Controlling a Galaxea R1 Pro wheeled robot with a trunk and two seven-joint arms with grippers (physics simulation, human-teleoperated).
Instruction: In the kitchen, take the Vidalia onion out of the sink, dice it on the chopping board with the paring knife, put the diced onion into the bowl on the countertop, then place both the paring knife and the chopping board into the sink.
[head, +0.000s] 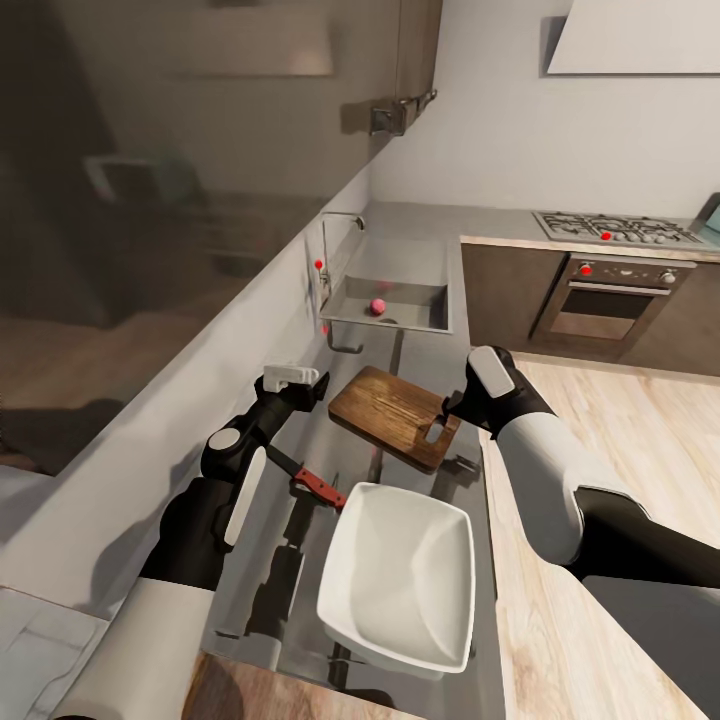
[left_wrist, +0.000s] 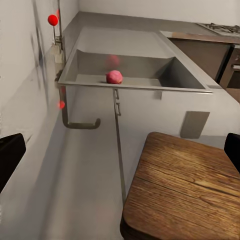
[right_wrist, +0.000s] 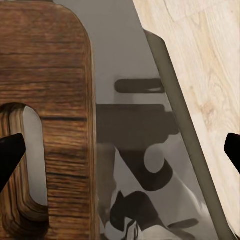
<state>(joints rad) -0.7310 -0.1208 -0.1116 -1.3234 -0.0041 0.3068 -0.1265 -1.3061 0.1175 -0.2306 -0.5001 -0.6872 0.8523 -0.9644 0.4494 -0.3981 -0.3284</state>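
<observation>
A rectangular steel sink holds a small round pink onion on its floor. A white, squarish bowl with flared sides sits empty on the smooth grey countertop. Between them lies a dark, grained wooden chopping board, its oval slot under the right gripper, fingers apart. The left gripper is also spread. A red-handled paring knife lies beside the bowl
</observation>
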